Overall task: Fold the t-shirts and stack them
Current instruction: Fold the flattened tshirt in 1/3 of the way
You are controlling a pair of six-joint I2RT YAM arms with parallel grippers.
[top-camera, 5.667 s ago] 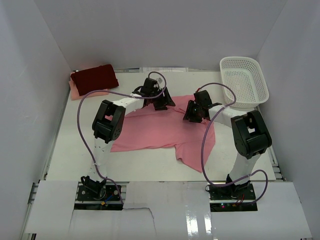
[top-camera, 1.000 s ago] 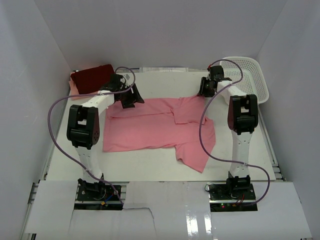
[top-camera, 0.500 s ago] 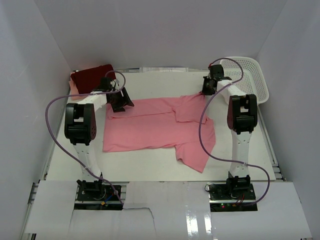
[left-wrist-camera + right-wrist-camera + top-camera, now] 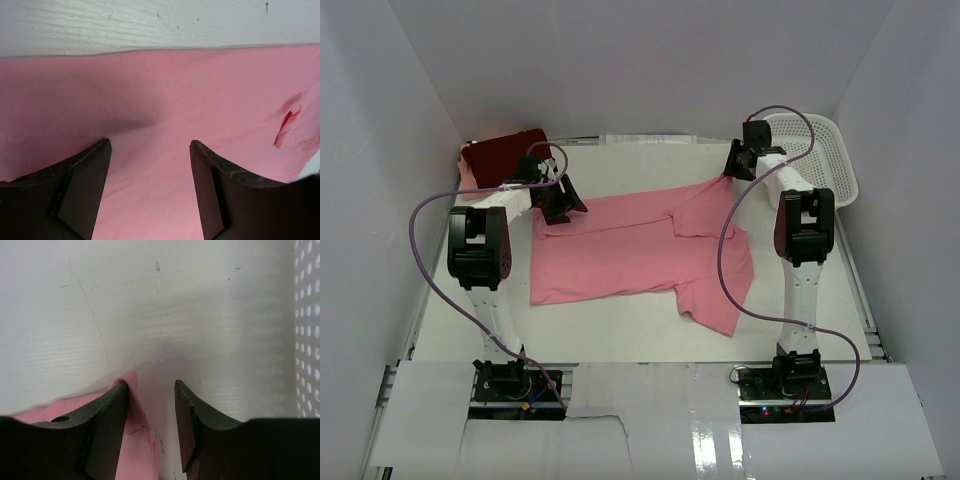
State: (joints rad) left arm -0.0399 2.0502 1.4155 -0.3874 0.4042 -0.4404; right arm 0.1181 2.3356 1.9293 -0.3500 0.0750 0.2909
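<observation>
Salmon-pink t-shirt [image 4: 630, 250] runs nine-to-three between my tools: left tool [image 4: 150, 147], released, hovers over its ten o'clock edge; right tool [image 4: 150, 385], jaws parted, is at the corner at two.

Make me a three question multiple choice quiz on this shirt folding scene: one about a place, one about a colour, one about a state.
1. Where does the white basket stand?
A) far right corner
B) near left corner
C) centre

2. What colour is the shirt spread out in the middle?
A) dark maroon
B) salmon-pink
C) white

3. How does the left gripper stand?
A) open, over the spread shirt
B) shut on the basket
C) shut on a maroon shirt

Answers:
1 A: the top view shows it at the far right edge.
2 B: pink cloth covers the centre.
3 A: the left wrist view shows the jaws apart above pink cloth.
</observation>
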